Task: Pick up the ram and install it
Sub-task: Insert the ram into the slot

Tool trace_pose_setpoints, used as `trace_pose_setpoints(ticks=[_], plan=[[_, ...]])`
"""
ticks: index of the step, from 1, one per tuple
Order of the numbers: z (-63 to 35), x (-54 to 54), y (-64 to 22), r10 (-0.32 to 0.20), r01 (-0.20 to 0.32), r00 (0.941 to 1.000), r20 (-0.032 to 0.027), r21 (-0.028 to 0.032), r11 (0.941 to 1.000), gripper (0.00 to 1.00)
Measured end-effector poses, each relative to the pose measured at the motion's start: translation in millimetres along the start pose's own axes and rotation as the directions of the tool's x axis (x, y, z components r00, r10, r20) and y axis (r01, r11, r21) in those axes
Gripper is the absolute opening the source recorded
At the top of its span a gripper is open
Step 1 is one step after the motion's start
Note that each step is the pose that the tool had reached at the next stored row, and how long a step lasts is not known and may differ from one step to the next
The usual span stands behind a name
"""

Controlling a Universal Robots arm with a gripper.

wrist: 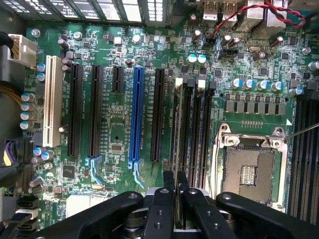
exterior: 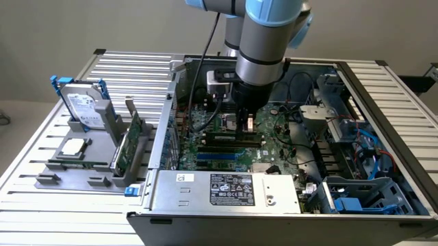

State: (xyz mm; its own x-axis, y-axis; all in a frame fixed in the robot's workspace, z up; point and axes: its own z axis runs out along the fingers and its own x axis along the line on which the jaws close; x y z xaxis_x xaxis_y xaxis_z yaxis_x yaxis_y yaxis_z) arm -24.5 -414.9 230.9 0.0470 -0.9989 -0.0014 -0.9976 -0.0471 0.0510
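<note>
Case (exterior: 161,148): open, with the parts tray (exterior: 68,179) at its nine o'clock in the exterior view.
Motherboard (wrist: 114,124): memory slots (wrist: 192,129) sit beside the bare processor socket (wrist: 247,174).
Gripper (wrist: 176,191): clenched on the ram, at twelve o'clock from the power supply (exterior: 233,188).
Ram (wrist: 175,211): edge-on between the fingers, in line with a slot.
Care: likely best kept parallel to the slot, pressed straight and evenly.

Arm (exterior: 263,46) reaches straight down, wrist vertical. Gripper (wrist: 175,177) low, fingers pinched narrow on the ram (wrist: 176,204).
</note>
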Motion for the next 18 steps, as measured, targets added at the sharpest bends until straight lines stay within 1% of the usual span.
trace_pose_setpoints(ticks=[5,7,9,12,13,15,18], plan=[[1.8,0.1,0.0,0.002,-0.002,1.0000,-0.0036,0.0028,1.0000,0.14],[1.9,-0.1,0.0,0.003,-0.003,1.0000,-0.0041,0.0047,1.0000,0.14],[2.0,-0.3,-0.1,0.003,-0.003,1.0000,-0.0048,0.0085,1.0000,0.14],[2.0,-0.9,0.0,0.003,-0.003,1.0000,-0.0055,0.0173,0.9998,0.14],[2.0,-1.3,0.3,0.003,-0.003,1.0000,-0.0056,0.0194,0.9998,0.14],[2.0,-1.8,1.3,0.003,-0.003,1.0000,-0.0058,0.0208,0.9998,0.14],[2.3,-2.5,2.8,0.003,-0.003,1.0000,-0.0066,0.0213,0.9998,0.14]])
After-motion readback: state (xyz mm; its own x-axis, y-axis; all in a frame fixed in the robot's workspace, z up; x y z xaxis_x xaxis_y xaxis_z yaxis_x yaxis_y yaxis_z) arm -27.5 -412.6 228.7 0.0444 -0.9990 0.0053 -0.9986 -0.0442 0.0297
